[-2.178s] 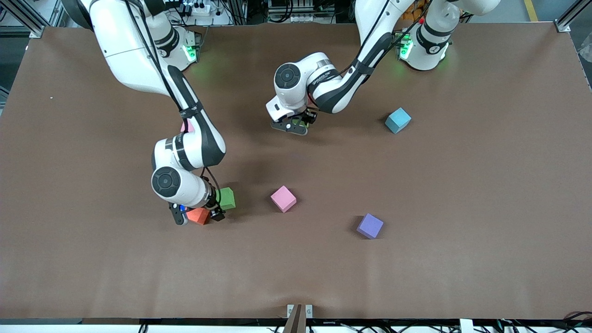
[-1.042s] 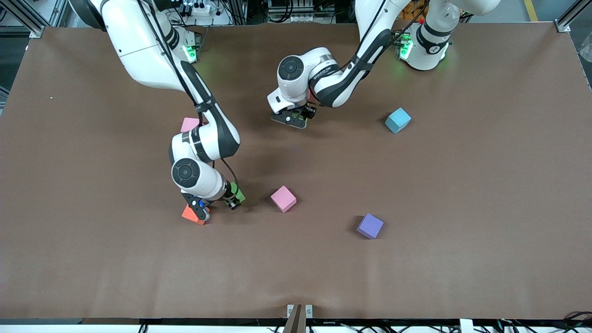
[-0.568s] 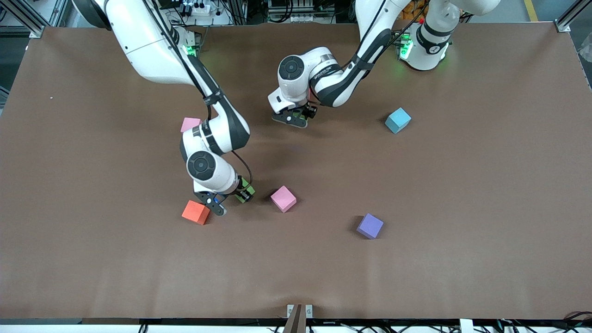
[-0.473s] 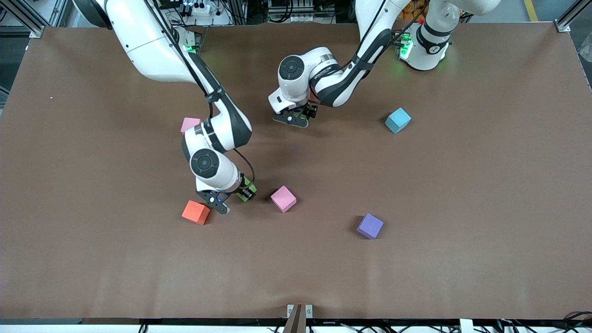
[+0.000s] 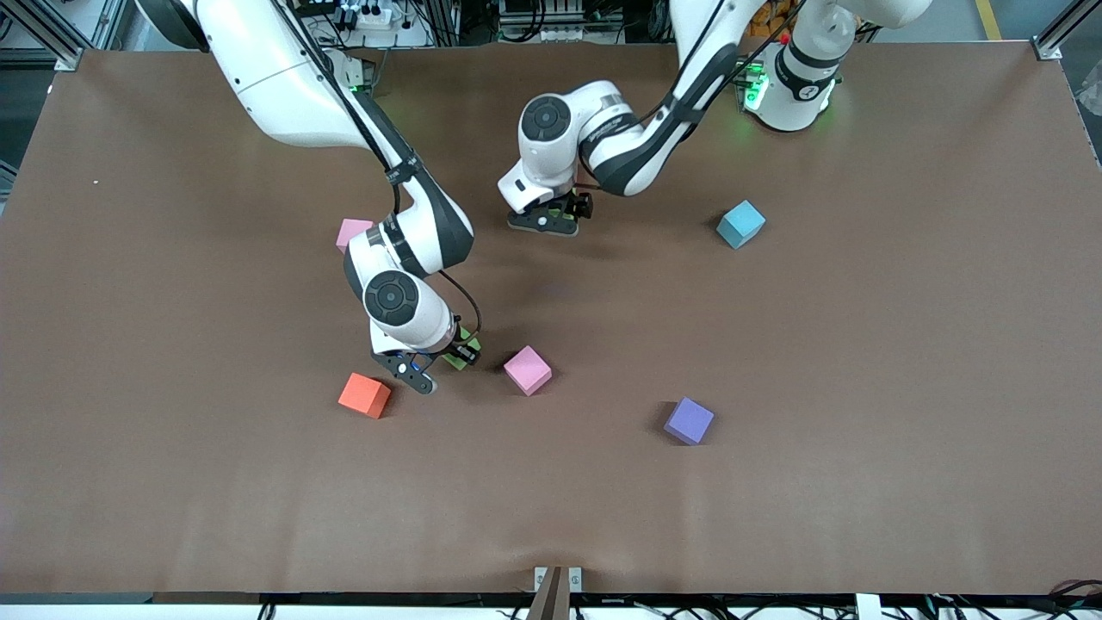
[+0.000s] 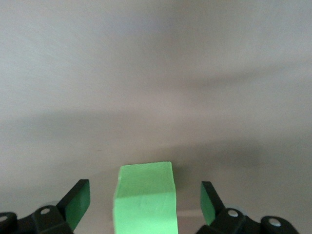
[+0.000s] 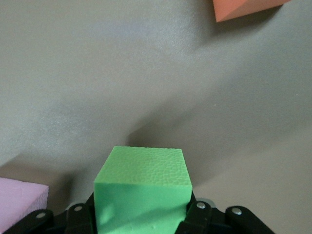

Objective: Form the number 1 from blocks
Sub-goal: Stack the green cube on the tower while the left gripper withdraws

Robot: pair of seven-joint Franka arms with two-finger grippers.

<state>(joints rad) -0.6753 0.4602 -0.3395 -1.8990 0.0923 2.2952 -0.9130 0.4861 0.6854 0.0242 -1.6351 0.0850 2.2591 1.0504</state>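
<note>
The right gripper (image 5: 435, 366), left of centre in the front view, is clenched on a green block (image 7: 142, 192) and holds it just above the table (image 5: 861, 344), between the orange block (image 5: 364, 395) and a pink cube (image 5: 527, 370); the left gripper (image 5: 551, 220), upper centre, is released, fingers (image 6: 78, 204) spread either side of the second green block (image 6: 145, 197) without touching it; the purple block (image 5: 689, 421) lies lower right of centre.

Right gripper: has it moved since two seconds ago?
Yes. The right gripper, shut on a green block, has left the orange block and moved toward the pink cube.
</note>
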